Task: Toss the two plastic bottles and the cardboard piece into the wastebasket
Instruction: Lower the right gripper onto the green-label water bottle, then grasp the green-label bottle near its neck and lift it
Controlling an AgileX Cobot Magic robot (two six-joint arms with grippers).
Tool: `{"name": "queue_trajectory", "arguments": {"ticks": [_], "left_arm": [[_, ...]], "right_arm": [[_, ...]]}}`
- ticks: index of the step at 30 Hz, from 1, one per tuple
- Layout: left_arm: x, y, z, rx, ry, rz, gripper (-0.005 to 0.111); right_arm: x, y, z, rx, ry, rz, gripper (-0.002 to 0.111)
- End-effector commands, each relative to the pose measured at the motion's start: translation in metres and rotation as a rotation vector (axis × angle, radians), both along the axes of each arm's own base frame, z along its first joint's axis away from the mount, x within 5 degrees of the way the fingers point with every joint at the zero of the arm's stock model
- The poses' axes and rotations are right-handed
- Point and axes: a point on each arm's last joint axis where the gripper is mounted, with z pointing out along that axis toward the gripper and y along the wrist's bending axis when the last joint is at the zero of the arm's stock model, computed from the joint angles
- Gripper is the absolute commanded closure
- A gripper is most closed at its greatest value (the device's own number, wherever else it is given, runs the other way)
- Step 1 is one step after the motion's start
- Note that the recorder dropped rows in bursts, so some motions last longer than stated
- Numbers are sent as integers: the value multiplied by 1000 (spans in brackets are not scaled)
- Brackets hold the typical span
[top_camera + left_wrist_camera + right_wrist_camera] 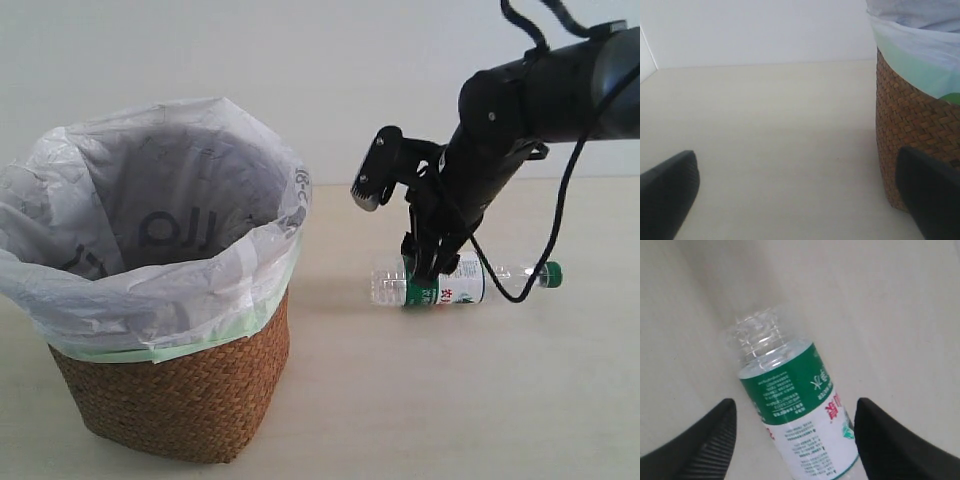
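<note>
Right claw (795, 412) part shut, one finger either side of the slim green-label bottle (790, 390), gripping it. The bottle (458, 292) is held on its side above the right half of the worktop (420, 400), between the far edge and the near side. Its green cap (553, 270) points to the right edge and its ribbed base points toward the wastebasket (180, 400). The wastebasket stands toward the left edge, liner bag open. Left claw (797, 175) parted and empty, low over bare worktop just beside the wicker wall (910, 115). Red-label bottle and cardboard piece not in any view. My read on handling: the bottle looks empty, so very light, with thin walls that dent under a hard squeeze. It is round and slick, so it may roll away if nudged by one finger first. I'd take it across the labelled mid-body, where I'm gripping now, closing evenly with moderate force. I'd avoid the ribbed base and the narrow neck.
</note>
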Motion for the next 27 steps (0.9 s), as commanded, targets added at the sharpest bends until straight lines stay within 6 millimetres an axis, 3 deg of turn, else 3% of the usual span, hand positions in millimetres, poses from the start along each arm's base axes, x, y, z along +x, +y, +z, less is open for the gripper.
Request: {"name": "queue_trajectory", "arguments": {"ticks": [1, 13, 17, 18, 20, 23, 27], "left_arm": [[0, 0, 2, -10, -15, -5, -1], [0, 0, 2, -10, -15, -5, -1], [0, 0, 2, -10, -15, -5, -1], [0, 0, 2, -10, -15, -5, -1], [0, 0, 2, -10, -15, -5, -1], [0, 0, 2, -10, -15, -5, -1], [0, 0, 2, -10, -15, -5, -1]], "right_arm": [[5, 3, -23, -22, 41, 10, 48], [14, 8, -90, -48, 128, 2, 48], [14, 8, -101, -53, 151, -10, 49], [14, 8, -102, -50, 154, -19, 52], [14, 8, -99, -32, 153, -54, 68], [14, 8, -87, 16, 141, -135, 108], [17, 9, -59, 116, 70, -229, 108]]}}
